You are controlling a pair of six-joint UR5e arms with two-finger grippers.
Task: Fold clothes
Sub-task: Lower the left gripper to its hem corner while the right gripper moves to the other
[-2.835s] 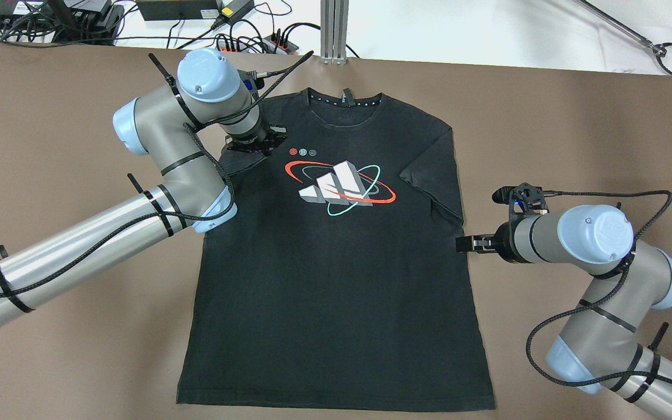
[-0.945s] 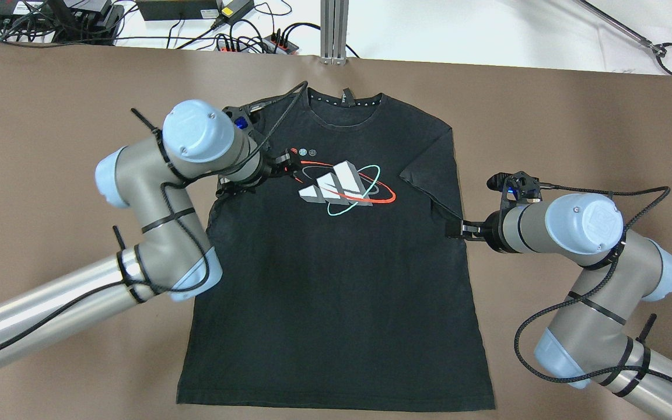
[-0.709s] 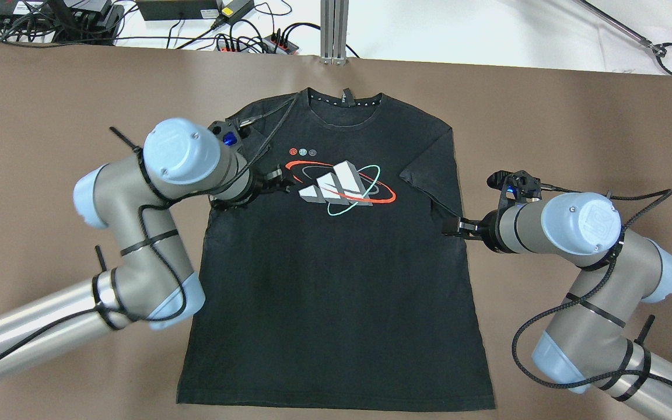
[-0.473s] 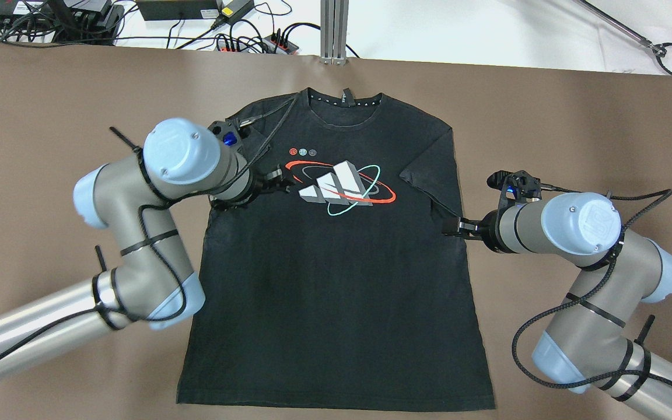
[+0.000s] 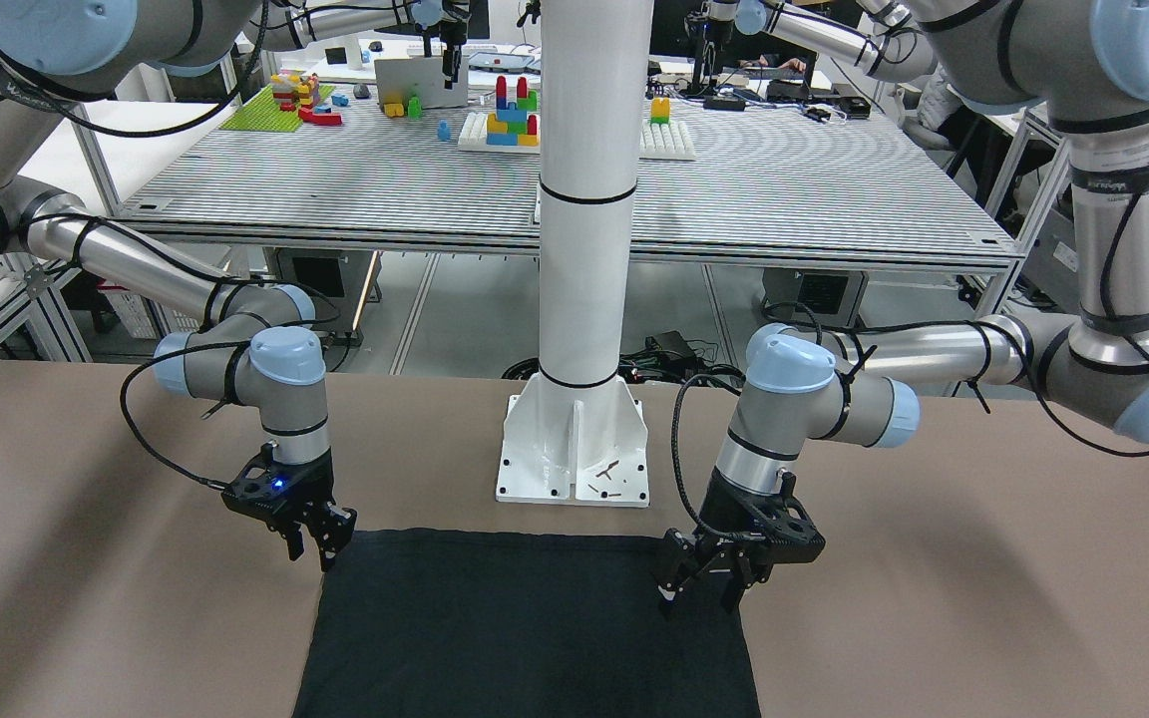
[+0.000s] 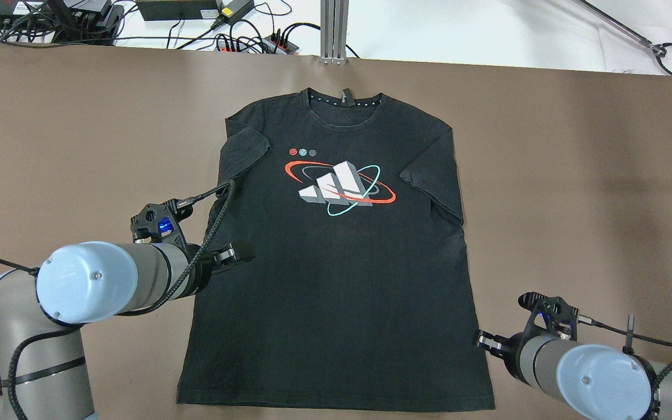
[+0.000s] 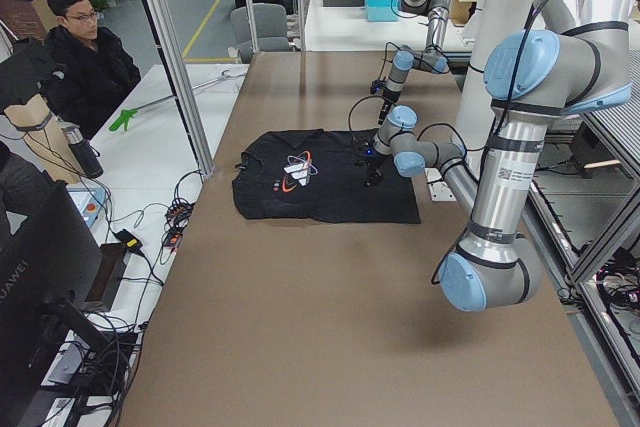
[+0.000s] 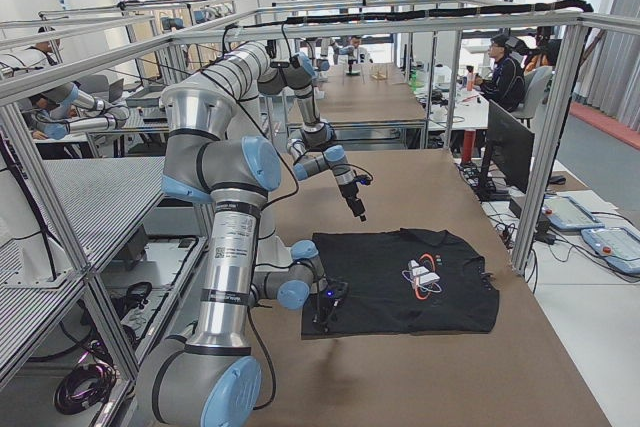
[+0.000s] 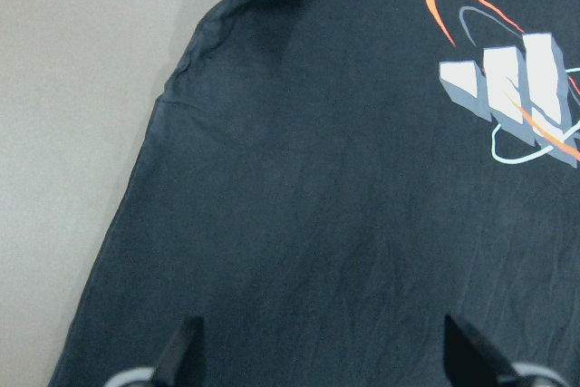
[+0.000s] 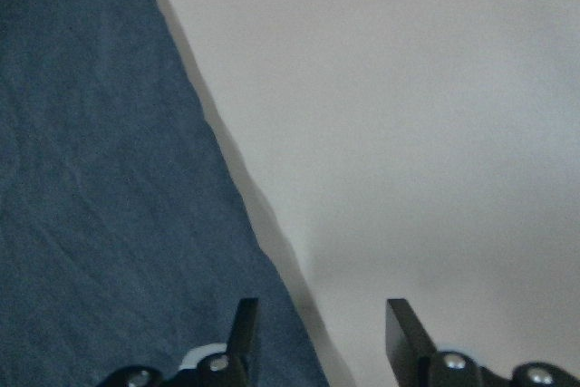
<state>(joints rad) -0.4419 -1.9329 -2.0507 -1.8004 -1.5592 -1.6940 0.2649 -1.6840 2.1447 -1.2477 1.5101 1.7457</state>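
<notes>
The clothes are one black T-shirt [image 6: 336,274] with a white, red and teal logo [image 6: 339,189], lying flat and face up on the brown table, collar away from me. It also shows in the front view [image 5: 525,628]. My left gripper [image 6: 237,256] is open and empty over the shirt's left side at mid height; the left wrist view shows its gripper [image 9: 322,351] above black cloth [image 9: 344,224]. My right gripper [image 6: 482,341] is open and empty at the shirt's right edge near the hem. In the right wrist view the gripper [image 10: 322,328] straddles that edge [image 10: 109,178].
The white pillar base [image 5: 574,459] stands just behind the shirt's hem on my side. Cables and power strips [image 6: 242,35] and an aluminium post [image 6: 334,29] lie at the table's far edge. An operator [image 7: 80,57] sits beyond that edge. Bare brown table [image 6: 575,175] surrounds the shirt.
Both arms have drawn back toward me: the left gripper from the chest beside the logo to the shirt's left side, the right gripper from the right sleeve down to the hem.
</notes>
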